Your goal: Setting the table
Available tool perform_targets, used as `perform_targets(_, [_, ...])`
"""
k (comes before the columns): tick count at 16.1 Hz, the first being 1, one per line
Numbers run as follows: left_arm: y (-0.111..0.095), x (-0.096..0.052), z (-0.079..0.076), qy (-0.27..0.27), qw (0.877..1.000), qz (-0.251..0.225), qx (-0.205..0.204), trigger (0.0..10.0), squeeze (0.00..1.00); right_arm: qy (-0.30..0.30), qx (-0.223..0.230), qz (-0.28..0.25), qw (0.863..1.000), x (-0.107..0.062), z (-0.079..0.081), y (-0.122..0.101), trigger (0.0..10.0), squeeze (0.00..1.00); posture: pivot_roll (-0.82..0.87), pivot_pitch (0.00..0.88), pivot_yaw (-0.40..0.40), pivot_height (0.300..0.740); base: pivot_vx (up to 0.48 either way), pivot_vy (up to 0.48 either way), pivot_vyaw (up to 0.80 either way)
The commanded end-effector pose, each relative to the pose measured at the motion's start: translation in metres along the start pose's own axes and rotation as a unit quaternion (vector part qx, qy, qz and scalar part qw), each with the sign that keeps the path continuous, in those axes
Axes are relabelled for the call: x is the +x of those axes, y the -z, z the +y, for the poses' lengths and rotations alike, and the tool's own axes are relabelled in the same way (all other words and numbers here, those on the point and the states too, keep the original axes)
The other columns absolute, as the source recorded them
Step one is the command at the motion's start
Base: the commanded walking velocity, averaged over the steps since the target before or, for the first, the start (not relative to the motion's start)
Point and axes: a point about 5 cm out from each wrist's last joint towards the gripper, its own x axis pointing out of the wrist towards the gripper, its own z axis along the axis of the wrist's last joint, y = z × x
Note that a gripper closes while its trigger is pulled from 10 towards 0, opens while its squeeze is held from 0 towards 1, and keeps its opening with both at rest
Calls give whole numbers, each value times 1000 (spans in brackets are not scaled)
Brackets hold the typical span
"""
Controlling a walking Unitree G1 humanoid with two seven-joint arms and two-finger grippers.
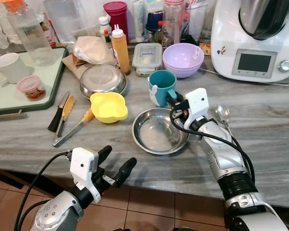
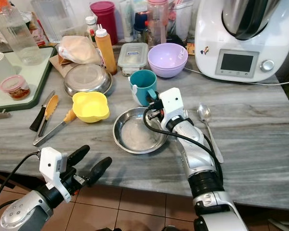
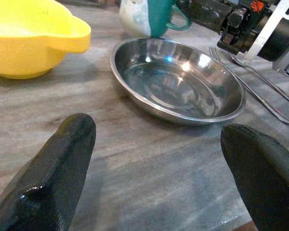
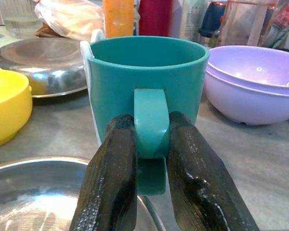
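Observation:
A teal mug (image 1: 161,86) stands on the grey marble counter (image 1: 260,139), just behind an empty steel plate (image 1: 159,131). My right gripper (image 4: 151,139) is shut on the mug's handle, one black finger (image 4: 111,173) on each side of it. The mug looks upright, and its base is in view behind the plate rim. A spoon (image 1: 223,114) and a fork (image 3: 245,82) lie to the right of the plate. My left gripper (image 1: 118,160) hovers open at the counter's front edge, pointing at the plate (image 3: 178,79), with nothing between its fingers.
A yellow bowl (image 1: 108,107) sits left of the plate, with tongs (image 1: 72,130) and a knife (image 1: 58,113) further left. Behind are a steel lidded dish (image 1: 102,79), an orange bottle (image 1: 120,50), purple bowls (image 1: 183,58), a white kitchen machine (image 1: 255,38) and a green tray (image 1: 58,77) with a white mug (image 1: 9,67).

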Motion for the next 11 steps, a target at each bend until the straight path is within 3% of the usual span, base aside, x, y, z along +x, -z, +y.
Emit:
perform_targets(1, [-7,-2,-1,8,1000,-7,2,10000,0,2,-10,-9,1000,1,-2,-3,10000,0,-47,147,74,740,0,0,0])
perform_targets(11, [-22,11,-6,6,999,-35,-5,10000,0,11,-13,7,1000,-5,-7,9,10000,0,-56,145,79,740,0,0,0])
